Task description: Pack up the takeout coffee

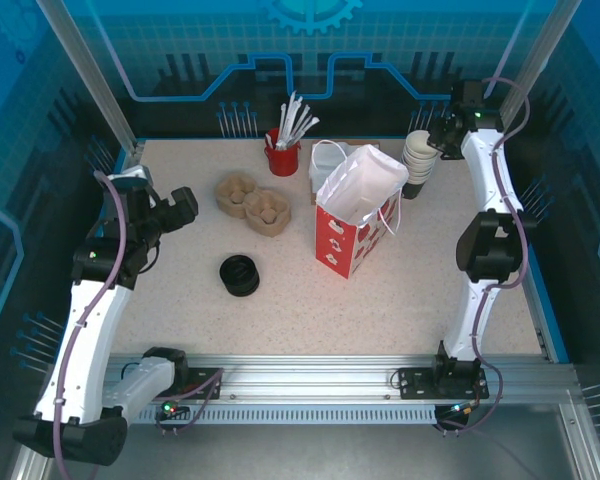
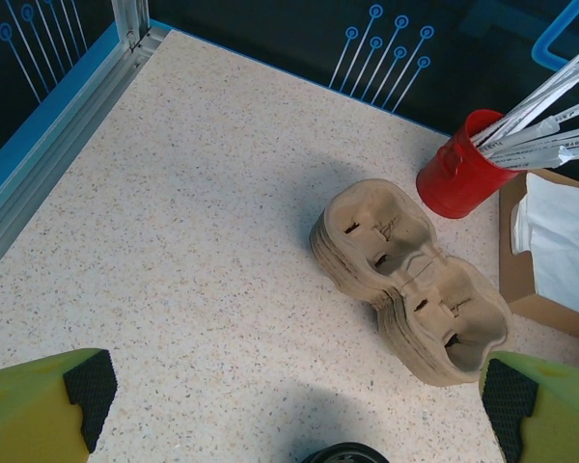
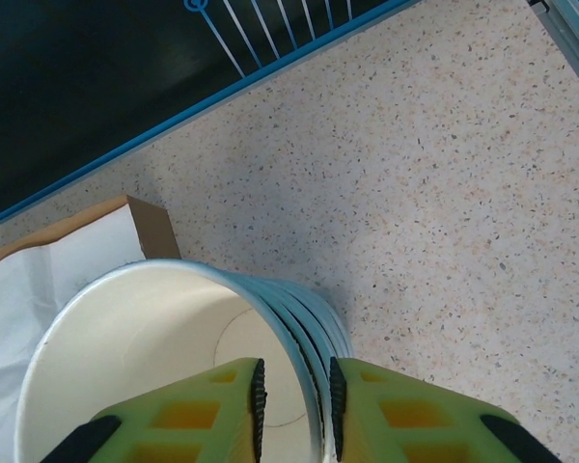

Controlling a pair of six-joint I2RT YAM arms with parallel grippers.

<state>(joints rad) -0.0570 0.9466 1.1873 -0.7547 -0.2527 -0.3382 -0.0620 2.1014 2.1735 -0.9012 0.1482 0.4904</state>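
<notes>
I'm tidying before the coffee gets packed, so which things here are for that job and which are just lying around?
Likely for the job: cup stack, its top cup's rim between the right gripper's open fingers; black lids; paper bag.
Likely for it too: pulp carriers; red straw holder; white paper.

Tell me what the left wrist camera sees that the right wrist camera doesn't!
Left wrist view: a stack of brown cup carriers, a red cup of wrapped straws, and the left pincer wide open over the speckled table. Right wrist view: the stack of paper cups, with the right pincer open astride its top rim, one finger inside and one outside. Both: that table, a bit of the box of white napkins, and the dark wall with blue lines.
</notes>
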